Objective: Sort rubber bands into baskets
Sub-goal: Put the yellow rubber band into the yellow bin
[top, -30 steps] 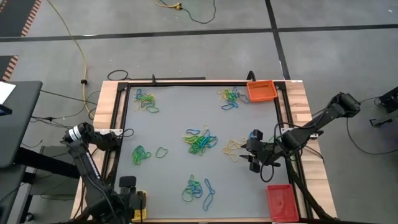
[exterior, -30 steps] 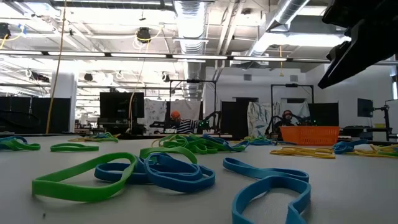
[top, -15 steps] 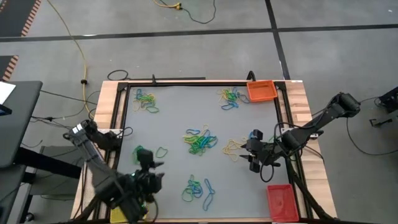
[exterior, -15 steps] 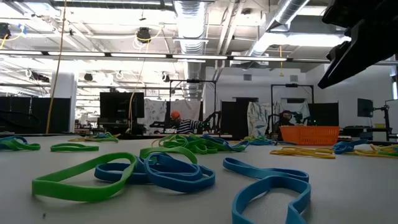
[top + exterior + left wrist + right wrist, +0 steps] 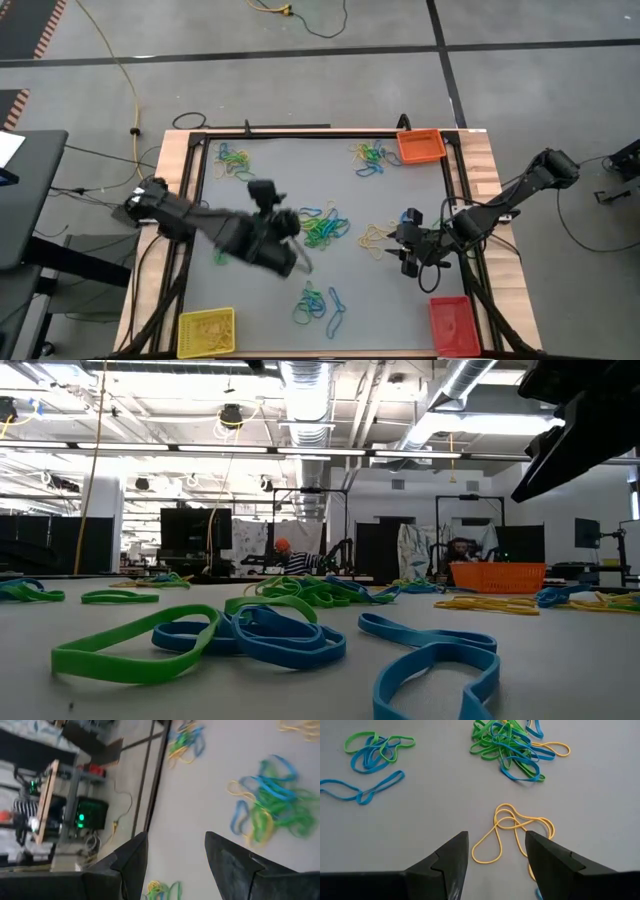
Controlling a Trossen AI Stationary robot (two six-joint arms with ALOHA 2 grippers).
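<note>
While no writing is legible, the left gripper (image 5: 300, 262) hangs over mid-worktop (image 5: 280, 190), fingers (image 5: 227, 862) parted, empty; the right gripper (image 5: 403, 247) gapes above yellow rubber bands (image 5: 512, 832), holding nothing.

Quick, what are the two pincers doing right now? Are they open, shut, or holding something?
Left pincer: open, holding nothing, above the table's middle.
Right pincer: open, empty, over a yellow rubber band.

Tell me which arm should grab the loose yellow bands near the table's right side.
Right. Its open end effector sits just short of the yellow bands, beside them from above. The left end effector is over the central pile, farther off.
</note>
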